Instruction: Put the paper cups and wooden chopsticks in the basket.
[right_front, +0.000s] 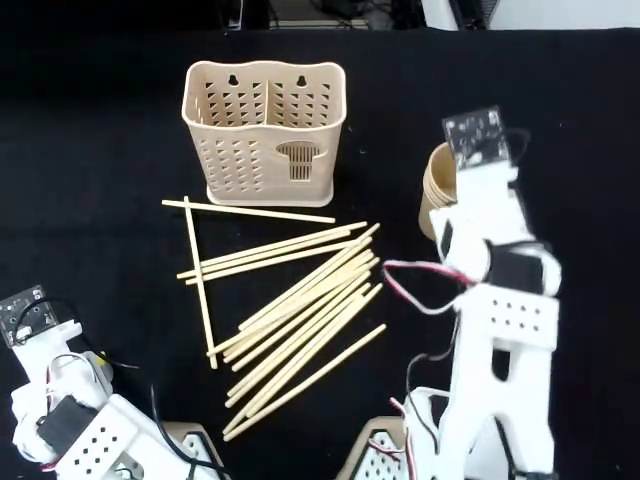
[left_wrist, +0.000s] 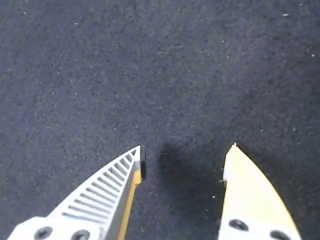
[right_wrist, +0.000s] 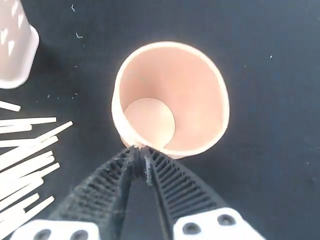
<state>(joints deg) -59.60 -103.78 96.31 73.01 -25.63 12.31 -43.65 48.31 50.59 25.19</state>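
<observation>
1. Right claw (right_wrist: 141, 157): black ribbed fingers closed, tips together. The tips rest against the near rim of the paper cups. Whether a sliver of the cup wall is pinched between them cannot be told.

2. Paper cups (right_wrist: 172, 95): tan, nested one in another, directly ahead of the right claw's tips and touching them. The mouth faces up toward the wrist, with the round bottom visible inside. In the high view the stack (right_front: 437, 185) stands on the counter, partly under the right arm.

3. Basket (right_front: 265, 130): beige, perforated, two compartments, upright. It is well off to one side of the right claw, beyond the cups and apart from them. One corner of it (right_wrist: 15, 45) shows in the right wrist view.

4. Wooden chopsticks (right_front: 300, 310): a loose scatter flat on the counter, many of them roughly parallel, a few crossed. They lie to the same side of the right claw as the basket, but nearer the arm's base (right_wrist: 25, 150).

5. Left claw (left_wrist: 185, 147): open, fingers spread wide, holding nothing, with bare counter between and ahead of them.

6. Counter (right_front: 100, 150): black cloth surface.
</observation>
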